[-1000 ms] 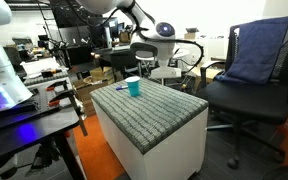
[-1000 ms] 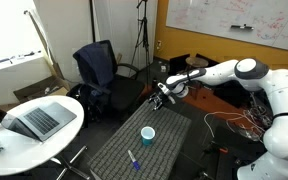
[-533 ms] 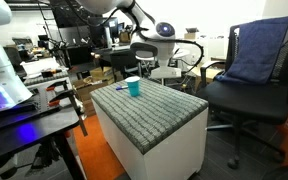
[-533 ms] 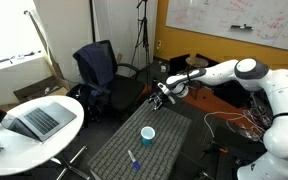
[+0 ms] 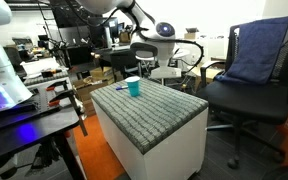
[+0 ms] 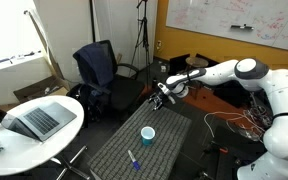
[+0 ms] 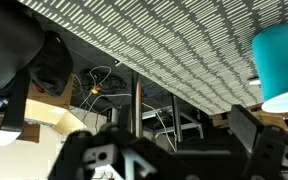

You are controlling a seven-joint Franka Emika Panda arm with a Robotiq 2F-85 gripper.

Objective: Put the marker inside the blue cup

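Note:
The blue cup (image 5: 133, 87) is a small teal cup standing upright on the grey padded block (image 5: 159, 112). It shows in both exterior views (image 6: 147, 134) and at the right edge of the wrist view (image 7: 280, 62), which is upside down. The marker (image 6: 133, 160), blue and white, lies flat on the block beyond the cup from the gripper; it also shows as a small shape beside the cup (image 5: 121, 89). My gripper (image 6: 157, 97) hovers at the block's opposite end, well apart from both. Its fingers (image 7: 169, 150) are spread wide with nothing between them.
A dark office chair with a blue cloth (image 5: 254, 60) stands beside the block. A round white table with a laptop (image 6: 39, 120) is on another side. My own white arm (image 5: 4, 70) and desks with clutter stand near the block.

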